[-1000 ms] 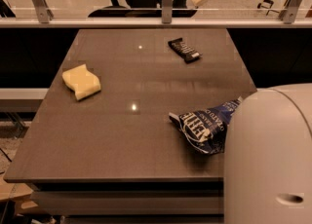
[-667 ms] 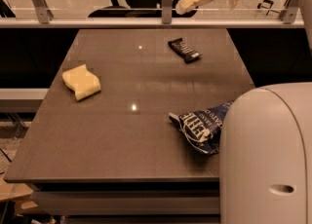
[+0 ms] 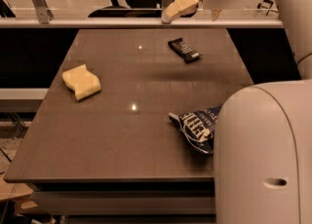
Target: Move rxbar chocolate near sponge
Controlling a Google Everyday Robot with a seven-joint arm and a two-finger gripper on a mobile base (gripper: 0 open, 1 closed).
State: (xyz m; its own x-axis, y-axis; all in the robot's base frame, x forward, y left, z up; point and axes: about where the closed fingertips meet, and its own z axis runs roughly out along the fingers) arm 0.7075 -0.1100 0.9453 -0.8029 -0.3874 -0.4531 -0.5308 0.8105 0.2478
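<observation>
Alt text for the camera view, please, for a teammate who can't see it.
The gripper hangs over the far edge of the table, just beyond the rxbar chocolate. The sponge lies apart at the left, and a blue chip bag sits front right.

The tool [image 3: 168, 16] has dropped leftward to the far edge of the table [image 3: 112, 155].

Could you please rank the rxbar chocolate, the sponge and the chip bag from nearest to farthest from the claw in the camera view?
The claw hangs above the far edge of the table.
1. rxbar chocolate: far side, just in front of the claw.
2. sponge, on the left, and chip bag, near right: too close to call.
</observation>
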